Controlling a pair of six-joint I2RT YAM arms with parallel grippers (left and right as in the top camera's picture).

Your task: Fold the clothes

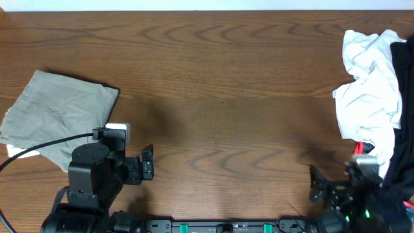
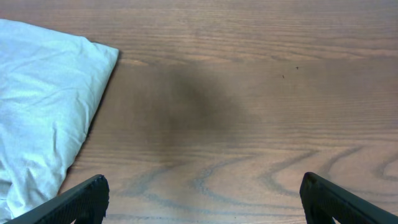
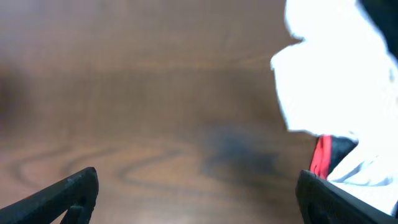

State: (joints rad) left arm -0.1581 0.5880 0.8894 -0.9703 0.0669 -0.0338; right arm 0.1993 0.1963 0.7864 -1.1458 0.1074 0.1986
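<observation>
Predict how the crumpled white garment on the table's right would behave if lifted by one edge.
The white garment lies in soft, irregular creases, so it would probably hang limp and unfold. It looks thin, so likely light. A black garment overlaps it, so lifting may drag that along.

The light blue-grey garment (image 1: 61, 116) lies flat at about 9 o'clock in the overhead view, folded into a rough four-sided shape, turned a little and softly wrinkled. At about 3 o'clock a crumpled white garment (image 1: 369, 97) lies in a heap. A black garment (image 1: 406, 71) touches its 3 o'clock side, and a red trim (image 3: 321, 155) shows at its 6 o'clock edge.
</observation>
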